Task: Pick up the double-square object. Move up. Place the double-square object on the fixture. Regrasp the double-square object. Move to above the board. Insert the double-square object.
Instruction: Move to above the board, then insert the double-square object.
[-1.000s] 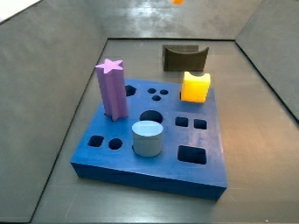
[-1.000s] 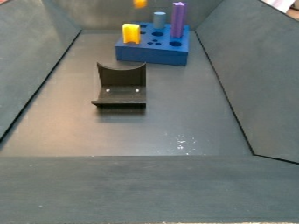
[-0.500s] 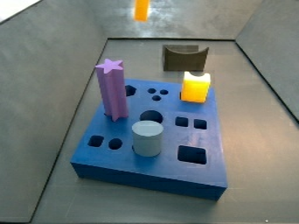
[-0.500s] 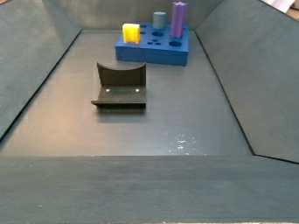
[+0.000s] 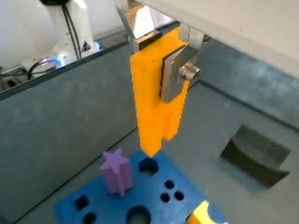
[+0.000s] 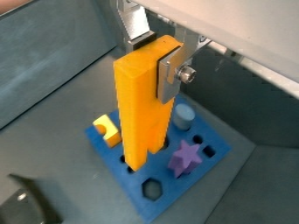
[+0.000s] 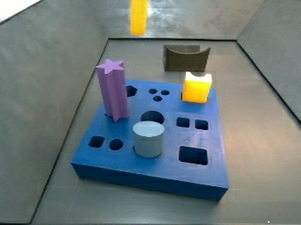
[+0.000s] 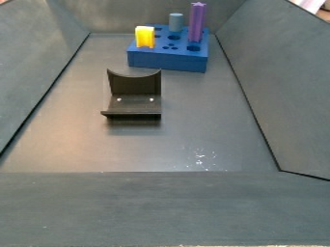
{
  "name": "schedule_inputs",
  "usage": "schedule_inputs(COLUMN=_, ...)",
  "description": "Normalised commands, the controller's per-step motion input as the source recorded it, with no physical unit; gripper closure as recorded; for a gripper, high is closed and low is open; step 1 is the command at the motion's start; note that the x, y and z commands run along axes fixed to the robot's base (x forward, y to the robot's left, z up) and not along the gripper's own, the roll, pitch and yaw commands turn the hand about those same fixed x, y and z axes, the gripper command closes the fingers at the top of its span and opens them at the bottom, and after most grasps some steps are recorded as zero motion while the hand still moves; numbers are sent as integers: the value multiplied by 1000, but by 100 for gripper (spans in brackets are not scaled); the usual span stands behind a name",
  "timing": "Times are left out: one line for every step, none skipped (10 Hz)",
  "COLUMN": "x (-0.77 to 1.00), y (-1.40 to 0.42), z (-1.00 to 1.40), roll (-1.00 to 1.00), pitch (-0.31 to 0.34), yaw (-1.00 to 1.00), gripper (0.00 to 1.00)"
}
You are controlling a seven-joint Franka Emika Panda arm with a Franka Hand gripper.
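The double-square object [image 5: 153, 101] is a tall orange-yellow peg hanging upright in both wrist views, peg [image 6: 142, 109]. My gripper [image 5: 156, 51] is shut on its upper end, one silver finger plate on each side, gripper [image 6: 152, 52]. Its lower end hangs well above the blue board [image 6: 126, 168], apart from it. In a side view only the peg [image 7: 139, 16] shows, high at the back above the board [image 7: 141, 174]; the gripper is out of frame there. The dark fixture [image 7: 185, 58] stands empty behind the board, fixture [image 8: 131, 95].
On the board stand a purple star-topped post [image 7: 113, 88], a grey-blue cylinder [image 7: 148, 139] and a stubby yellow block [image 7: 198, 86]. Several open holes show in the board's top. Sloping grey walls enclose the floor.
In a side view the peg has shifted left and come lower into the picture. In the other side view it has left the top edge.
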Motion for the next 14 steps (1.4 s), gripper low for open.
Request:
schedule_inputs(x=-65, y=25, z=3, roll=-270, pitch=-81, yaw=-15, gripper=100)
schedule_inputs(x=0, y=0, z=-51, roll=0, pitch=0, yaw=0, gripper=100)
schedule_inputs(x=-451, y=0, z=-109, roll=31, pitch=-61, yaw=-94, gripper=100)
schedule_inputs(x=477, y=-286, z=46, roll=0, pitch=0, yaw=-520, gripper=100)
schedule_inputs(x=217, y=-249, z=54, roll=-3, pitch=0, yaw=-769, gripper=100)
schedule_inputs(x=40, y=-143, z=0, roll=0, pitch=0, yaw=-969, gripper=100)
schedule_inputs(x=34, y=-129, z=0, roll=0, pitch=0, yaw=-977, gripper=100)
schedule_inputs(x=23, y=-43, z=20, roll=0, pitch=-11, yaw=-1000, gripper=100)
schedule_inputs(x=0, y=0, z=9, roll=0, pitch=-16, yaw=-1000, gripper=100)
schedule_inputs(x=0, y=0, z=0, roll=0, pitch=-19, yaw=-1000, gripper=100)
schedule_inputs(x=503, y=0, z=0, roll=0, pitch=0, yaw=-603, gripper=100)
schedule_inputs(x=14, y=0, z=0, roll=0, pitch=0, yaw=-3, gripper=100)
schedule_inputs(x=137, y=-97, z=0, roll=0, pitch=36, yaw=0, gripper=100)
schedule_inputs(x=529, y=-163, z=0, roll=0, pitch=0, yaw=-497, gripper=100)
